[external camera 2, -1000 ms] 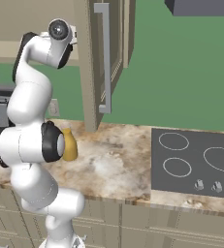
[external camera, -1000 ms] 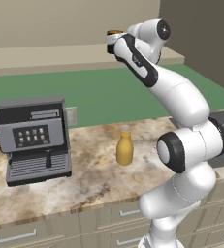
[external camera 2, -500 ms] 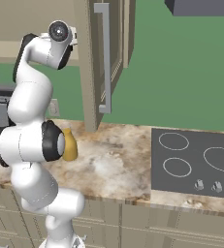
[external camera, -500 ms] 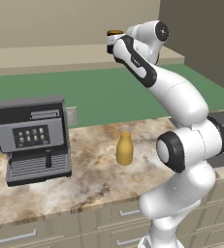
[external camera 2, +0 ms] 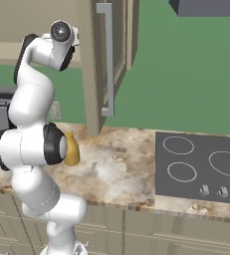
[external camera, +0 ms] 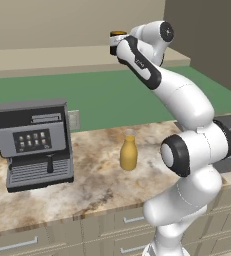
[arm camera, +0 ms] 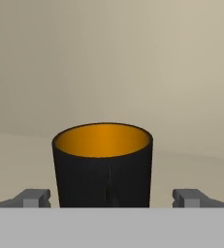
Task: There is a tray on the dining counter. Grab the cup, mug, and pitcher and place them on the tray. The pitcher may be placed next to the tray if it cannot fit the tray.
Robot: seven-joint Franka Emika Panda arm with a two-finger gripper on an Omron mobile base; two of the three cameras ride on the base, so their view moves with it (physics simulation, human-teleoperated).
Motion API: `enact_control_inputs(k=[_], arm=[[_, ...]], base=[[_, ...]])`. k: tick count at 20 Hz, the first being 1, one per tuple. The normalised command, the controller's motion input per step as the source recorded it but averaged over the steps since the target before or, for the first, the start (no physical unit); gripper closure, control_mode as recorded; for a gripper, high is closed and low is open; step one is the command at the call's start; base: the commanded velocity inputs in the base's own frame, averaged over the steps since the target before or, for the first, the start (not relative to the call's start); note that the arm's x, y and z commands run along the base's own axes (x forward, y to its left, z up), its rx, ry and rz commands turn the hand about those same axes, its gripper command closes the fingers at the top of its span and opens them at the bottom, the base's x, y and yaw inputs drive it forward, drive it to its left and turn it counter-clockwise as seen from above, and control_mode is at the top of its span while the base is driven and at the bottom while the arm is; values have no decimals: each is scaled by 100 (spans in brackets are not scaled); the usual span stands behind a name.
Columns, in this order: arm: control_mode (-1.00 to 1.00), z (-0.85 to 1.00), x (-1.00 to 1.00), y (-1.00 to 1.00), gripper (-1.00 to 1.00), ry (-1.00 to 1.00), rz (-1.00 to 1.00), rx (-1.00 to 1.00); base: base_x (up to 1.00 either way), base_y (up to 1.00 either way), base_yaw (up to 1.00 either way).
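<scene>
1. Count: one mug (arm camera: 103, 167), one pitcher (external camera: 129, 153), one coffee machine (external camera: 34, 142), one cooktop (external camera 2: 200, 166), one gripper (arm camera: 112, 198).
2. Gripper state: spread wide. Both fingertips (arm camera: 35, 198) stand clear of the mug's sides, a gap on each; nothing pinched.
3. Mug relative to the hand: dead centre between the two tips, just ahead of them, upright, black wall facing the camera, orange inside visible from slightly above. It stands on a pale beige surface with a beige wall behind it.
4. Pitcher relative to the hand: well below it and well apart, upright on the marbled counter (external camera: 92, 190), near the arm's elbow. The coffee machine sits on the same counter, further off to the arm's left.
5. Left base view: mug rim (external camera: 118, 35) just peeks out at the end of the raised hand, up at the high beige ledge (external camera: 47, 57); whole pitcher and coffee machine visible.
6. Right base view: pitcher (external camera 2: 70, 149) mostly visible, its left edge hidden behind the elbow joint; adds the cooktop, a tall cabinet door with a long handle (external camera 2: 108, 60), and a dark hood (external camera 2: 206, 7) at the top.
7. Hand view gives the finger-to-mug spacing.
</scene>
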Motion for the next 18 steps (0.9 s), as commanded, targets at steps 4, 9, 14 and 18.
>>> enact_control_inputs(k=[4, 9, 14, 18], arm=[[-100, 0, 0, 0, 100, 0, 0, 0], [-100, 0, 0, 0, 100, 0, 0, 0], [-100, 0, 0, 0, 100, 0, 0, 0], [-100, 0, 0, 0, 100, 0, 0, 0]], base=[[0, 0, 0], [0, 0, 0], [0, 0, 0], [0, 0, 0]])
